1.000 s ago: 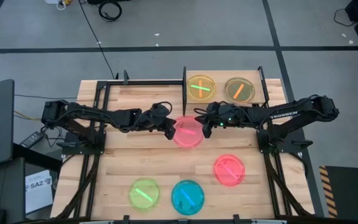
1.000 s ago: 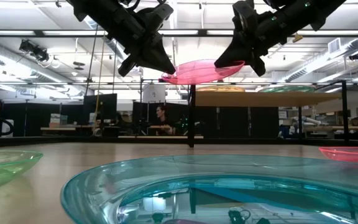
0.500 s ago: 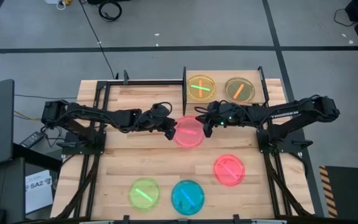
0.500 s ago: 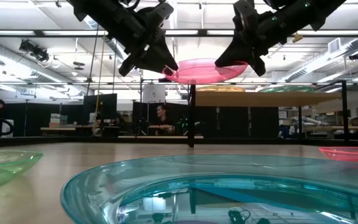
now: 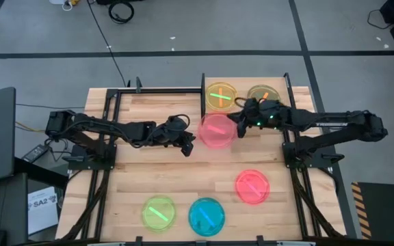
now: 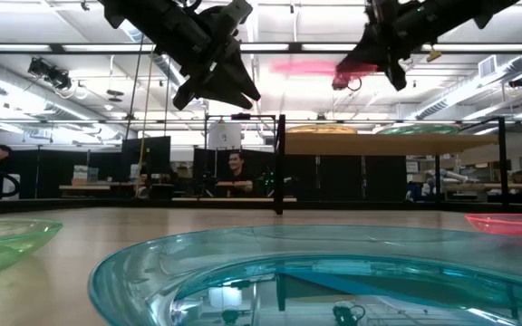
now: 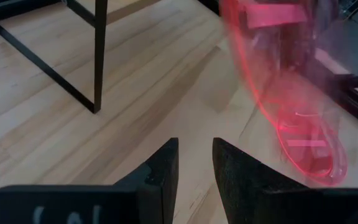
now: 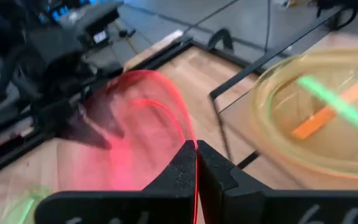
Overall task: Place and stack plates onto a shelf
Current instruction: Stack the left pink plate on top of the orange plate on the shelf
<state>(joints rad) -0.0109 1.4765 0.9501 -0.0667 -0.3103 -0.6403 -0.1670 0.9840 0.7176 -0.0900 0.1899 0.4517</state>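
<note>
The right end effector (image 5: 237,127) is clamped shut on the rim of a pink plate (image 5: 217,131), holding it in the air just beside the front edge of the shelf (image 5: 241,83), near its left post. The left end effector (image 5: 188,145) hovers over the bench (image 5: 149,171) close to that plate but apart from it, its fingers (image 7: 160,171) slightly parted with nothing between them. On the shelf lie two stacks: one topped by a green-striped plate (image 5: 221,96), the other by an orange-striped plate (image 5: 260,92) partly hidden under the right arm. On the bench, well apart from the shelf, sit a second pink plate (image 5: 252,186), a green plate (image 5: 159,212) and a teal plate (image 5: 206,216).
</note>
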